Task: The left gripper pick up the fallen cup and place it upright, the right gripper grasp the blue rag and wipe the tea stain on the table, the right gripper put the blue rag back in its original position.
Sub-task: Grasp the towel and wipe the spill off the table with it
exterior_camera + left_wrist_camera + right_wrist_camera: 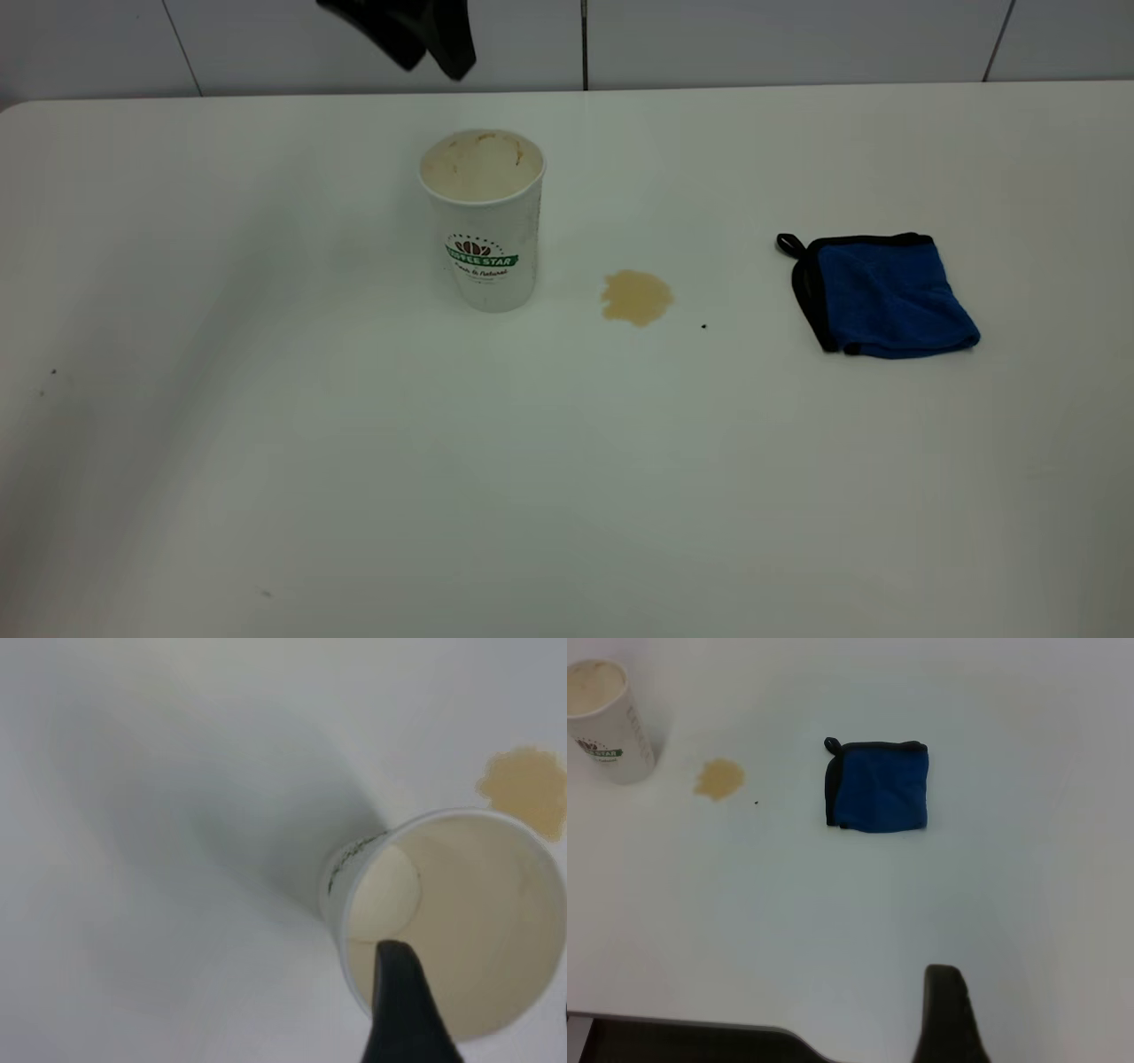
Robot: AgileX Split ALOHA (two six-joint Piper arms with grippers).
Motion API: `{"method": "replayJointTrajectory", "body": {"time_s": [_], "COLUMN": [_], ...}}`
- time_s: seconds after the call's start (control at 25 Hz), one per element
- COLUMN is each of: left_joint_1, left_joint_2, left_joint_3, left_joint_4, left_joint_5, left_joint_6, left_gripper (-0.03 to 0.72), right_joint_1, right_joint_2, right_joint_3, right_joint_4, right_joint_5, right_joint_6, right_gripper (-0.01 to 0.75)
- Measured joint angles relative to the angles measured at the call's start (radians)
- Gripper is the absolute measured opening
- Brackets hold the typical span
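The white cup (483, 221) with the green logo stands upright on the white table (266, 443), mouth up, tan-stained inside. My left gripper (432, 69) hangs above and behind it, open and empty. In the left wrist view I look down into the cup (469, 904), with one black finger (399, 1010) over its rim. The tea stain (636, 297) lies just right of the cup and also shows in the left wrist view (527, 788). The blue rag (886, 294) lies folded farther right. In the right wrist view, one finger (946, 1014) of my right gripper shows, well back from the rag (879, 786).
A tiny dark speck (703, 326) lies between the stain and the rag. A tiled wall (797, 40) runs behind the table's far edge. The table's near edge (682, 1023) shows in the right wrist view.
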Motion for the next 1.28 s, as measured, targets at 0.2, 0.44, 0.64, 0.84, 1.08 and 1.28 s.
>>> {"method": "replayJointTrajectory", "body": {"time_s": [0.2,0.44,0.64,0.84,1.08,1.28], "left_joint_1": [0.0,-0.003,-0.037,-0.042,-0.042,-0.042], "left_joint_2": [-0.17,-0.397,-0.564,-0.669,-0.856,-1.026], "left_joint_3": [0.0,0.0,-0.002,0.03,0.283,0.591], "left_joint_4": [-0.007,-0.005,0.016,0.024,0.04,0.079], "left_joint_5": [0.057,0.226,0.341,0.341,0.341,0.341], "left_joint_6": [-0.025,-0.131,-0.191,-0.283,-0.322,-0.327], "left_gripper": [0.471,0.471,0.451,0.438,0.434,0.434], "right_joint_1": [0.0,0.0,0.0,0.0,0.0,0.0], "right_joint_2": [0.0,0.0,0.0,0.0,0.0,0.0], "right_joint_3": [0.0,0.0,0.0,0.0,0.0,0.0], "right_joint_4": [0.0,0.0,0.0,0.0,0.0,0.0], "right_joint_5": [0.0,0.0,0.0,0.0,0.0,0.0], "right_joint_6": [0.0,0.0,0.0,0.0,0.0,0.0], "right_gripper": [0.563,0.563,0.563,0.563,0.563,0.563]}}
